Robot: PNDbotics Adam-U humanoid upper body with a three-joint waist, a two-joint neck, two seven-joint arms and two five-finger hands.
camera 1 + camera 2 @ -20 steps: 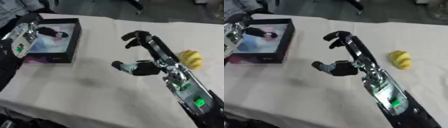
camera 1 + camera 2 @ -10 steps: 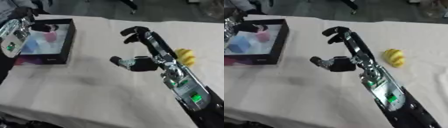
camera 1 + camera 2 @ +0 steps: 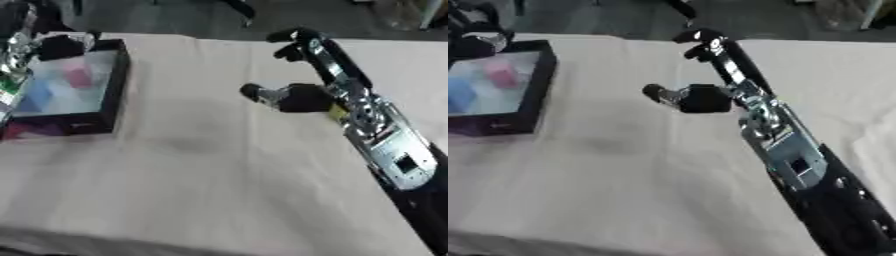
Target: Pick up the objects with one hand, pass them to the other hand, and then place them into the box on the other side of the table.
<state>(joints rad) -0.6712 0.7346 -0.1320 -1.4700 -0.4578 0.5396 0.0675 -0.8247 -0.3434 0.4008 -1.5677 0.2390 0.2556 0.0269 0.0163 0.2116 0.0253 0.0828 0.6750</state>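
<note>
The right hand (image 3: 702, 75) is in the upper middle of the frame, above the cloth-covered table (image 3: 219, 190). Its fingers (image 3: 697, 37) are spread and only a little bent at the tips, the thumb (image 3: 658, 92) stands out toward the left, and nothing is held between them.

The object to pick is mostly hidden in this moment. In the left eye view only a small yellow patch (image 3: 338, 113) shows just behind the right forearm, at the right middle of the frame; I think it is a small yellow croissant-like bread roll, but the arm covers almost all of it. If so, it is probably light and rounded, so it may roll or slip; the best place to take it would be across its widest part, with the thumb on one side and the fingers on the other.

The box (image 3: 115, 85) is at the upper left of the frame, dark-walled, with a pale inside where a pink piece (image 3: 79, 77) and a blue piece (image 3: 39, 95) already lie. The left hand (image 3: 19, 47) shows at the far upper left beside the box; whether it is open or closed I cannot tell.

Between the right hand and the box the cloth gives wide room for the passing. The box wall must be cleared from above, and the table's near edge is at the bottom of the frame.
</note>
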